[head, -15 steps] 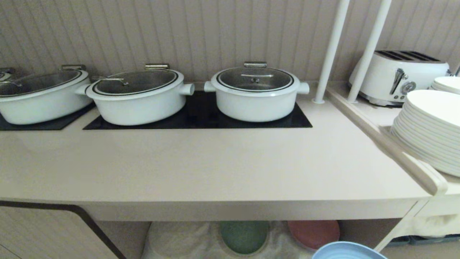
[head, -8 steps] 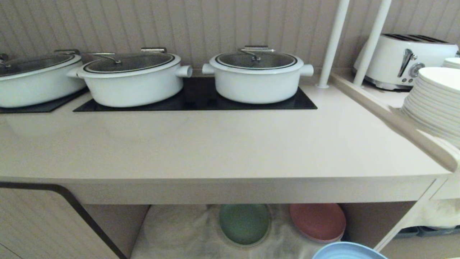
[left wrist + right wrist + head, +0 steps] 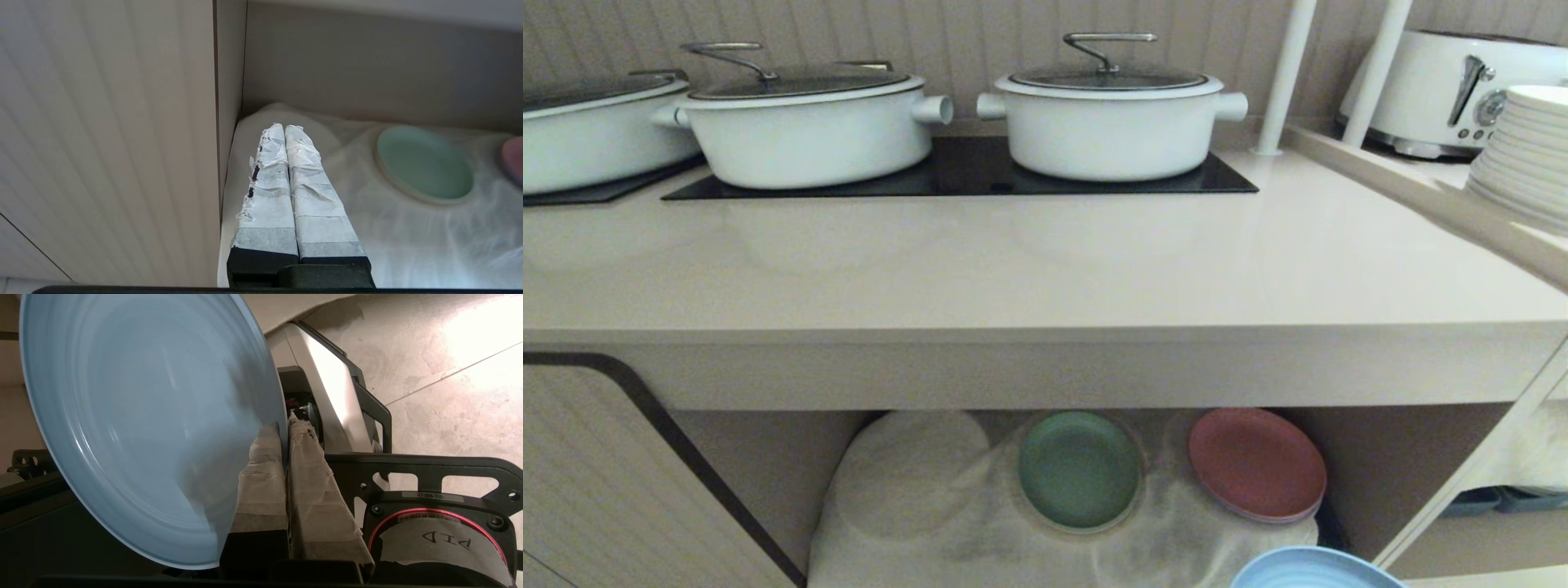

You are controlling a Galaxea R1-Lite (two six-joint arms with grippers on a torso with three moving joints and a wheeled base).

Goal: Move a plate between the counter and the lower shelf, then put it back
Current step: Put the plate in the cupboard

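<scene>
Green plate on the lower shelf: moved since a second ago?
No. The green plate still lies on the white cloth beside the pink plate. The whole head view shifted together, so the camera moved, not the plate.

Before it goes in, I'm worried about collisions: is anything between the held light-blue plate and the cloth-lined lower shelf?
The round pink plate and green plate lie on the shelf cloth beyond the light-blue plate; the cloth's left part shows no plates.
</scene>
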